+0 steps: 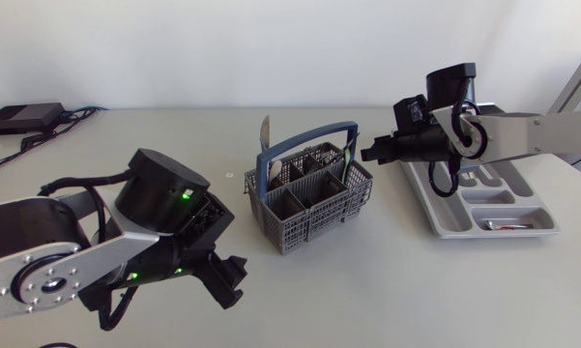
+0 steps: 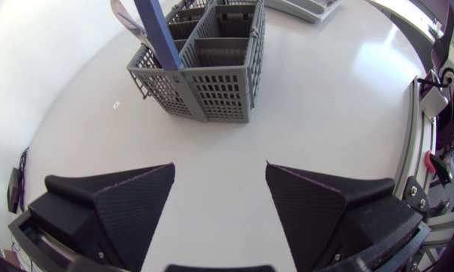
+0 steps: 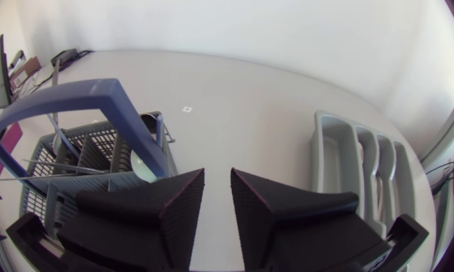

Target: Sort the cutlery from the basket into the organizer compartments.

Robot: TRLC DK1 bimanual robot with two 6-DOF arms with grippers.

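Basket: sitting mid-table, blue handle upright, cutlery standing in its compartments.
Organizer: lying near the basket, on my right; one piece resting in its end compartment.
Right gripper: I am holding it above the table between basket and organizer, fingers narrowly parted, grasping nothing.
Left gripper: I am holding it over the table with the basket ahead, fingers spread wide, released.

Nothing legible anywhere; a tiny speck on the matte white table is perhaps a label (unreadable).
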